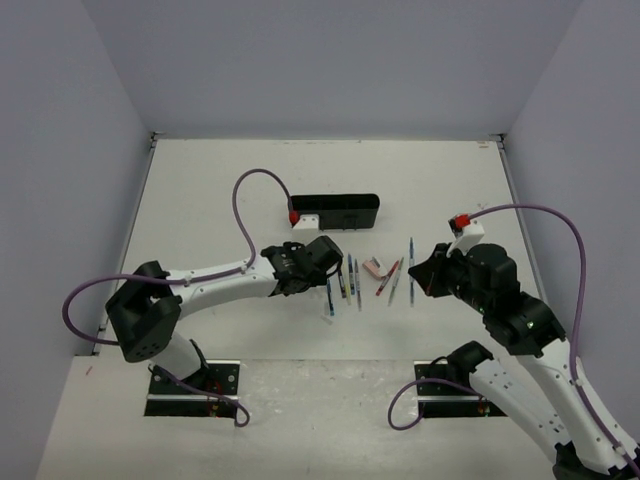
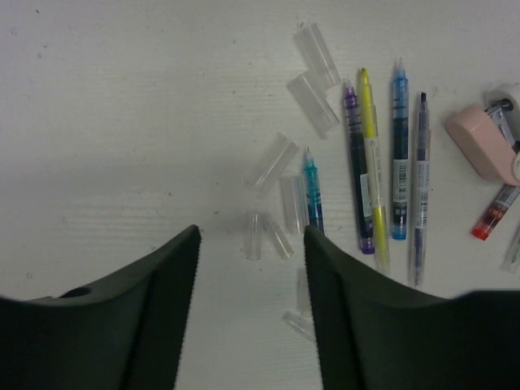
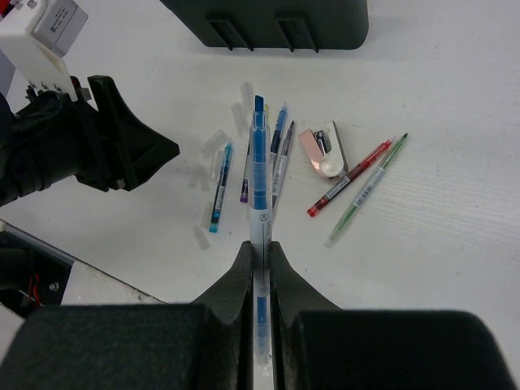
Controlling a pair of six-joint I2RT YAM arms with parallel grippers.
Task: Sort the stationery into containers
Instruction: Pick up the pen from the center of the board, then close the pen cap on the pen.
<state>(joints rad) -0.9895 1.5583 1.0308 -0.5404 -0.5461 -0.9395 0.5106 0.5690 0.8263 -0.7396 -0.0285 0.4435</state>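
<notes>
My right gripper (image 3: 260,248) is shut on a blue pen (image 3: 258,162) and holds it above the table, tip pointing toward the black tray (image 3: 268,20). My left gripper (image 2: 252,236) is open and empty, low over loose clear pen caps (image 2: 272,158). To its right lie a teal pen (image 2: 313,195), then purple (image 2: 357,162), yellow (image 2: 371,162), blue (image 2: 399,154) and grey (image 2: 420,179) pens. The pinkish stapler (image 2: 481,142) and a red pen (image 2: 494,213) lie farther right. A green pen (image 3: 367,192) lies beside the red one. In the top view the tray (image 1: 335,211) stands behind the pens.
The left arm's white wrist block (image 1: 305,222) sits just in front of the tray's left end. Purple cables (image 1: 245,205) loop over both arms. Grey walls (image 1: 60,150) close the table on three sides. Black base plates (image 1: 195,385) lie at the near edge.
</notes>
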